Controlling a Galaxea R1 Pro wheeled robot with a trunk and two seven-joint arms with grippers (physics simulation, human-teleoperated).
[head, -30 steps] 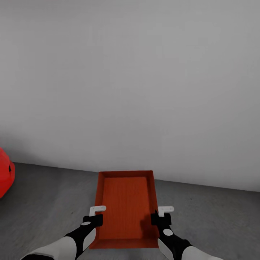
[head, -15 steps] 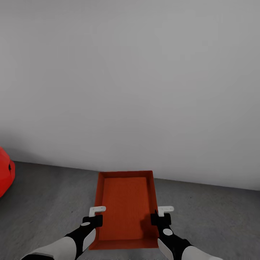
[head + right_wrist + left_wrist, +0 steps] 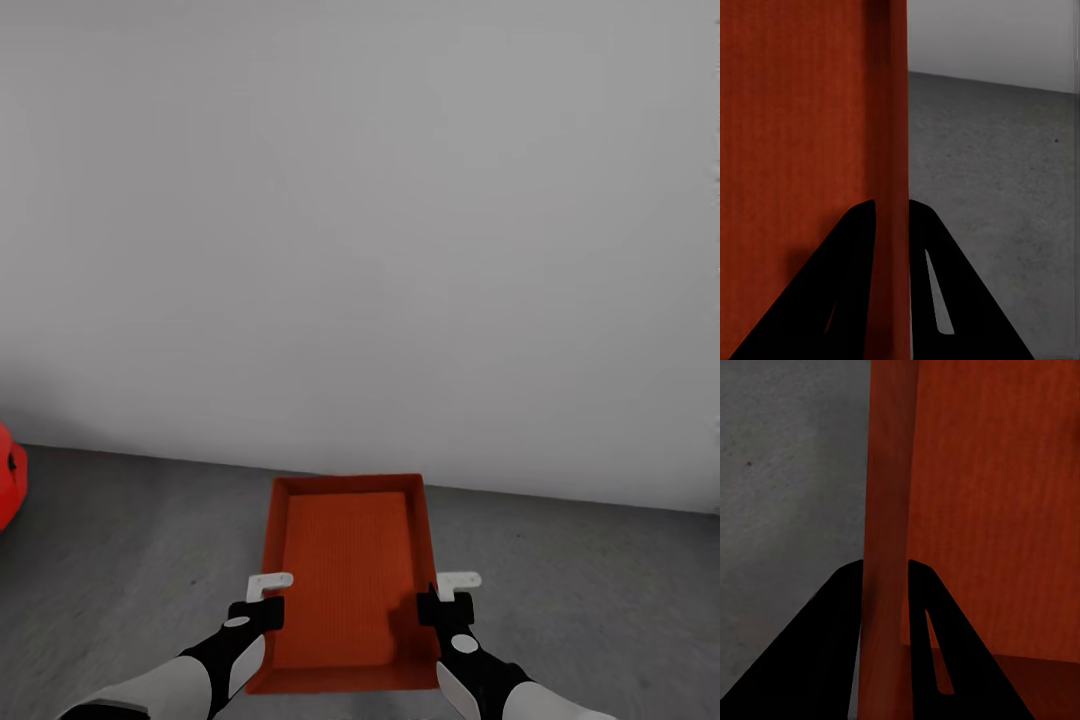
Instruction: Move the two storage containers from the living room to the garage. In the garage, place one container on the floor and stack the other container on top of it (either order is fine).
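Note:
One orange-red storage container (image 3: pixel 345 575), open-topped with a ribbed bottom, hangs low in the head view between my two arms, above the grey concrete floor (image 3: pixel 120 540) of the garage. My left gripper (image 3: pixel 268 595) is shut on its left long wall and my right gripper (image 3: pixel 445 595) on its right long wall. The left wrist view has the container wall (image 3: pixel 889 472) running between the dark fingers of the left gripper (image 3: pixel 885 566). In the right wrist view the wall (image 3: pixel 896 90) is pinched the same way by the right gripper (image 3: pixel 892 202).
A plain white wall (image 3: pixel 360 200) stands close ahead and meets the floor just beyond the container. A bright red rounded object (image 3: pixel 8 485) shows at the far left edge. Bare concrete (image 3: pixel 990 165) lies on both sides of the container.
The view has shifted: the red object has slid further toward the left edge and the wall's base line has tilted. The container and both grippers hold the same place in view.

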